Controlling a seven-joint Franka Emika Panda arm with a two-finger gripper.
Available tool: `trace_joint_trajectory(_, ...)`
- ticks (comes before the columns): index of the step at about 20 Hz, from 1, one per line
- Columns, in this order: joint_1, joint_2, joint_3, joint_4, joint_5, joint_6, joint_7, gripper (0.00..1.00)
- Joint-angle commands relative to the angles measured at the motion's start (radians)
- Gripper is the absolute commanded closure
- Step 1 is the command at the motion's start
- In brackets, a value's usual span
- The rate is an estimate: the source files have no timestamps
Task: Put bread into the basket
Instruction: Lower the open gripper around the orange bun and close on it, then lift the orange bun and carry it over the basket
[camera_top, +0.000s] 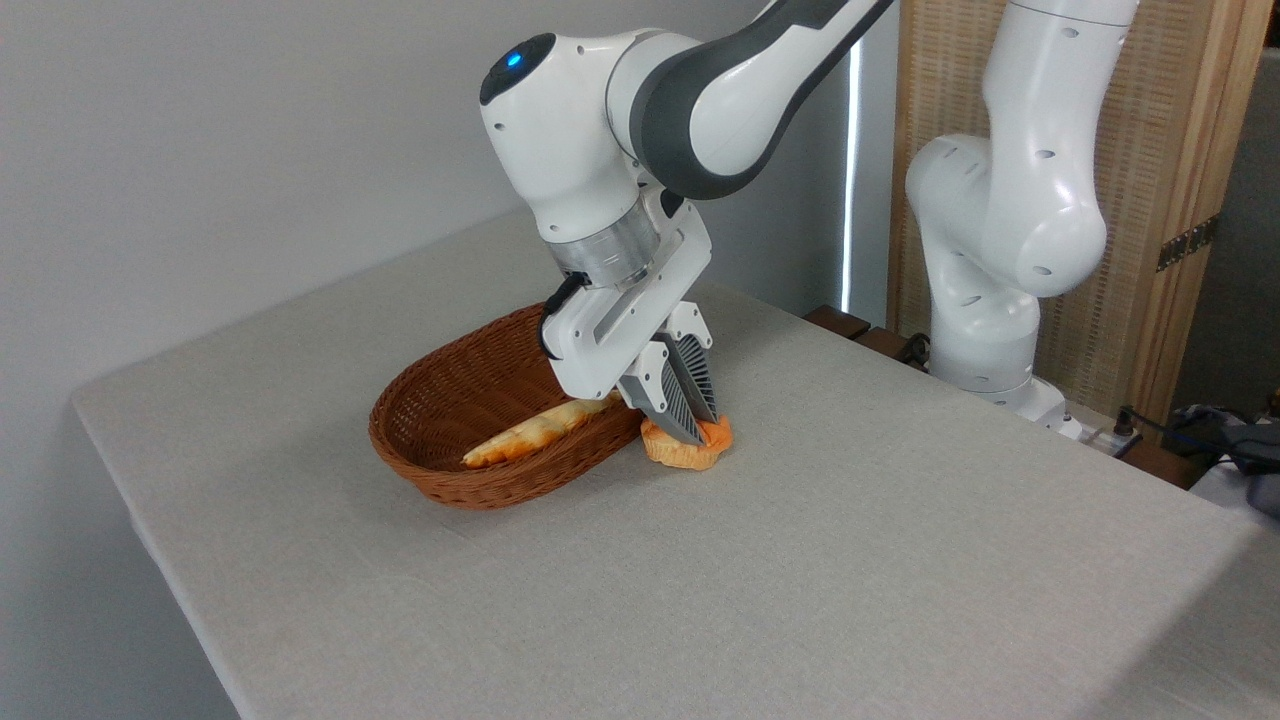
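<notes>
Bread (688, 447): one small orange-golden bun, resting on the table (800, 560) just outside the basket (450, 420), off the basket's rim at about 3 o'clock and touching or nearly touching the wicker; we cannot tell which from this angle. We judge it sits there because it has not yet been lifted, so the task's transfer is still to do.

Gripper (690, 425): one, two ribbed grey fingers, tilted and pointing down onto the bun's top. The fingertips meet the bread's upper surface, but the near finger hides the gap, so we cannot tell whether the fingers are clamped on the bun or only bracketing it. The slant looks chosen to reach the bun past the basket's wall.

Basket: one, oval, reddish-brown wicker, low-sided, lying at 9 o'clock from the bun. Its nearness means only a short lift over the rim would be needed.

Long loaf (540, 432): one, pale yellow, already inside the basket, leaning with its far end against the rim at 3 o'clock, towards the gripper. It takes up part of the floor; free space lies towards 9 o'clock.

Robot arm (640, 130): one, reaching in from the upper right.
</notes>
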Motion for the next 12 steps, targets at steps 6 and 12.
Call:
trace_joint_trajectory(6, 0.005, -0.004, 0.007, 0.007, -0.016, -0.062, 0.029, 0.92)
trace_joint_trajectory(12, 0.007, -0.009, 0.012, 0.018, -0.016, -0.086, 0.031, 1.00)
